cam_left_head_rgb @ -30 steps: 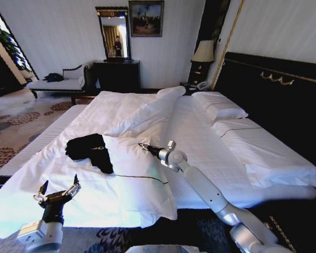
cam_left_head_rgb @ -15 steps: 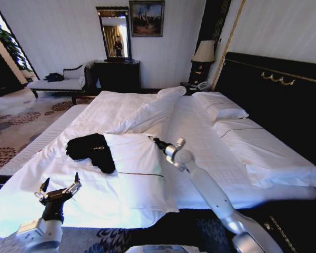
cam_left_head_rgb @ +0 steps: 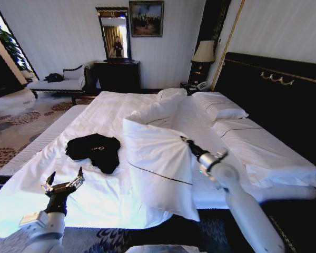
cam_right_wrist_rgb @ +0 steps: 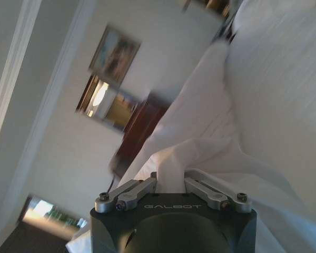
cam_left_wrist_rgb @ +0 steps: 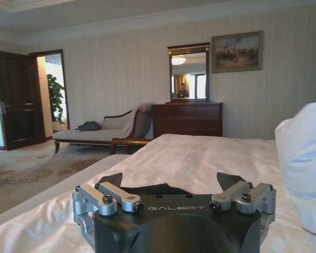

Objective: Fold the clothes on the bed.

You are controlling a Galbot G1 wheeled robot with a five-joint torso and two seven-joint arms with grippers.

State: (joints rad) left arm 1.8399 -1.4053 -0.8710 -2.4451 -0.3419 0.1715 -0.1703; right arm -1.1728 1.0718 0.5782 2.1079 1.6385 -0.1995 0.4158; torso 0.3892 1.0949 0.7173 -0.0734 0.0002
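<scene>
The clothes, a crumpled black T-shirt [cam_left_head_rgb: 94, 150], lie uncovered on the left half of the bed [cam_left_head_rgb: 102, 108]. My right gripper [cam_left_head_rgb: 185, 141] is shut on a corner of a white pillow [cam_left_head_rgb: 158, 161] and holds it raised to the right of the shirt, so the pillow hangs from that corner. In the right wrist view the white cloth [cam_right_wrist_rgb: 210, 137] is pinched between the fingers of the right gripper [cam_right_wrist_rgb: 171, 184]. My left gripper [cam_left_head_rgb: 63, 182] hovers open over the bed's near left corner, short of the shirt. The left gripper [cam_left_wrist_rgb: 169, 182] has nothing between its fingers.
White pillows [cam_left_head_rgb: 218, 108] lie against the dark headboard [cam_left_head_rgb: 276, 89] on the right. A bedside lamp [cam_left_head_rgb: 204, 51], a dark dresser [cam_left_head_rgb: 116, 75] with a mirror and a pale chaise [cam_left_head_rgb: 60, 83] stand along the far wall. Patterned carpet [cam_left_head_rgb: 13, 129] runs left of the bed.
My right gripper has pulled the pillow up and to the right, off the T-shirt, which now lies fully exposed. The left gripper has barely shifted.
</scene>
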